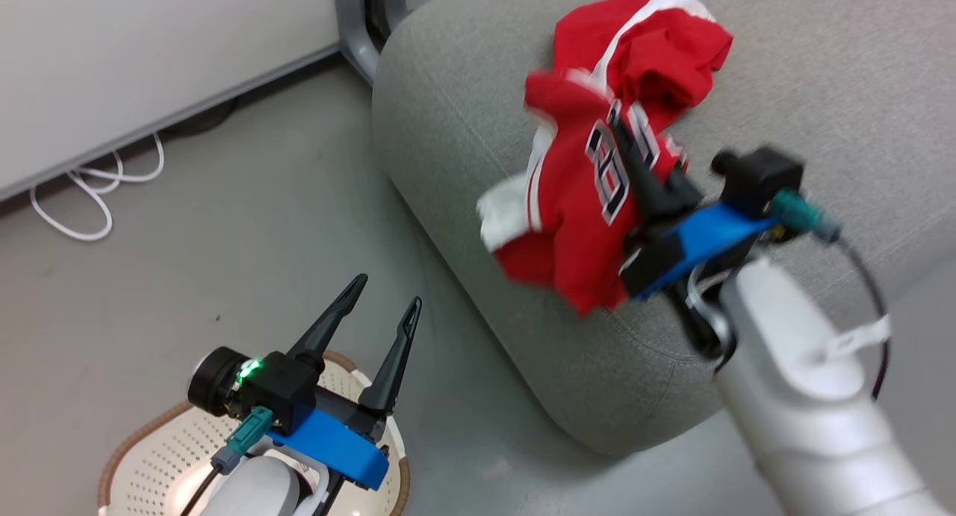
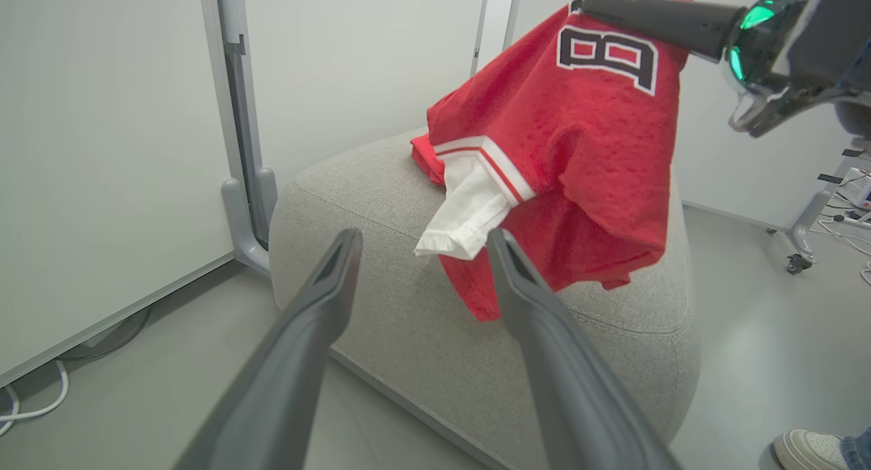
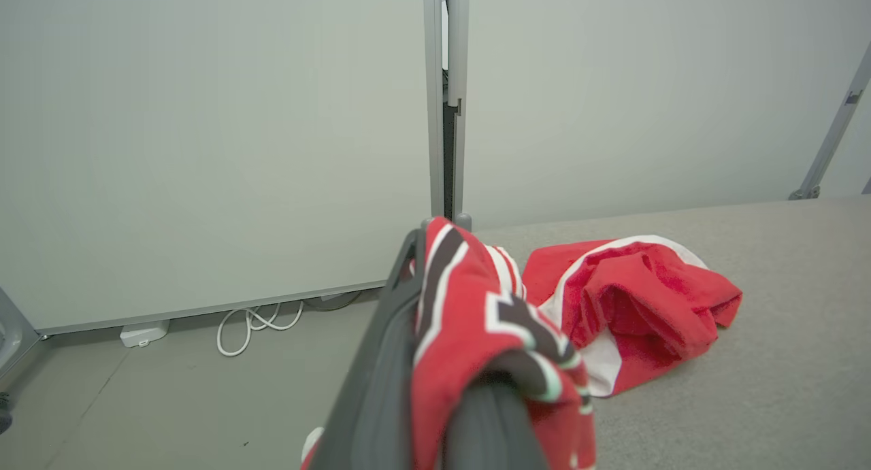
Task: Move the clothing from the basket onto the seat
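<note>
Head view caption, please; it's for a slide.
The right tool holds the numbered jersey over the seat; left tool open above the basket.

The jersey (image 1: 590,202) is thin red cloth, a bit bumpy, with smooth white striped trim and flat dark numbers. The other red garment (image 1: 657,45) looks like soft, fuzzy cloth with a white stripe. The sofa (image 1: 463,113) is covered in grey woven cloth, rough and matt, with a stitched seam. The basket (image 1: 149,456) is cream plastic full of little holes, with a brown woven-look rim. The fingers (image 2: 292,375) of the left gripper (image 1: 388,290) look like dark, smooth, matt plastic. The floor (image 1: 224,225) is smooth and a little shiny. The wall panel (image 1: 112,53) is smooth and matt.
</note>
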You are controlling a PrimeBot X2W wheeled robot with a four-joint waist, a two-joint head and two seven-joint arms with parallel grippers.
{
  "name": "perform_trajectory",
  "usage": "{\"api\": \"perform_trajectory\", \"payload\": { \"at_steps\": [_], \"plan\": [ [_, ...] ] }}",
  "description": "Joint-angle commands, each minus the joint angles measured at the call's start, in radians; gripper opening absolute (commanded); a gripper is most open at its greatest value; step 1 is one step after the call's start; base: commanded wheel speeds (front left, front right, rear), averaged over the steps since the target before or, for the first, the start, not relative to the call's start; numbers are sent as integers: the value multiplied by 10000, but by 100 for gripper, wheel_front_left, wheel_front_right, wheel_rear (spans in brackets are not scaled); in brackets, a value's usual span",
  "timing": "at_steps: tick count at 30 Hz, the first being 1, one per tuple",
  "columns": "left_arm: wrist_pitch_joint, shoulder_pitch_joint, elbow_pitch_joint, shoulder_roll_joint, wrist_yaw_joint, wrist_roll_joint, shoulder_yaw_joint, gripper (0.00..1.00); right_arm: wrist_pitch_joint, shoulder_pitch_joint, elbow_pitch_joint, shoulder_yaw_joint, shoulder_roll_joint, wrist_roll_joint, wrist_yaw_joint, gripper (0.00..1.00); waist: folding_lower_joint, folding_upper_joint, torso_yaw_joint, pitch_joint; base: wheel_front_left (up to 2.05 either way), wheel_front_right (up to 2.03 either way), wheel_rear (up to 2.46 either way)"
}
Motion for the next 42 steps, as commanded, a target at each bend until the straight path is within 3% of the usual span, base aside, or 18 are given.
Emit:
{"api": "perform_trajectory", "payload": {
  "at_steps": [1,7,11,13,20,30,38,39,40,41,42],
  "plan": [
    [-49,-245,-94,118,-14,95,-40,100,76,-554,-85,-229,-154,-55,5,0,0,0,155,512,0,0,0],
    [-49,-838,-380,483,-14,242,-213,100,587,-2393,-371,-1380,-885,100,5,0,0,0,431,1704,0,0,0],
    [-48,-1319,-597,724,-14,308,-376,100,1101,-3413,-571,-2396,-1338,973,5,0,0,0,677,2474,0,0,0],
    [-48,-1529,-721,840,-14,351,-400,100,1275,-3910,-620,-2812,-1941,1008,5,0,0,0,795,2865,0,0,0],
    [-49,-2192,-1277,1095,-11,559,-287,100,1398,-5114,-545,-4432,-3080,820,5,0,0,0,1213,4031,0,0,0],
    [-49,-2901,-2087,1171,47,997,-252,100,1187,-5370,444,-6233,-3550,506,5,0,0,0,1839,5278,0,0,0],
    [-49,-3120,-2435,1234,213,1188,-138,100,725,-4801,2100,-6786,-3254,-596,3,0,0,0,2062,5644,0,0,0],
    [-48,-3109,-2445,1241,212,1185,-131,100,672,-4754,2314,-6862,-3222,-765,5,31,0,0,2074,5658,0,0,0],
    [-48,-3099,-2448,1253,215,1185,-124,100,597,-4722,2519,-6938,-3190,-949,5,81,0,0,2086,5669,0,0,0],
    [-48,-3092,-2460,1253,221,1179,-117,100,558,-4713,2713,-7017,-3154,-1096,5,100,0,0,2099,5673,0,0,0],
    [-49,-3083,-2472,1242,223,1161,-105,100,485,-4728,2873,-7080,-3086,-1226,5,100,0,0,2107,5667,0,0,0]
  ]
}}
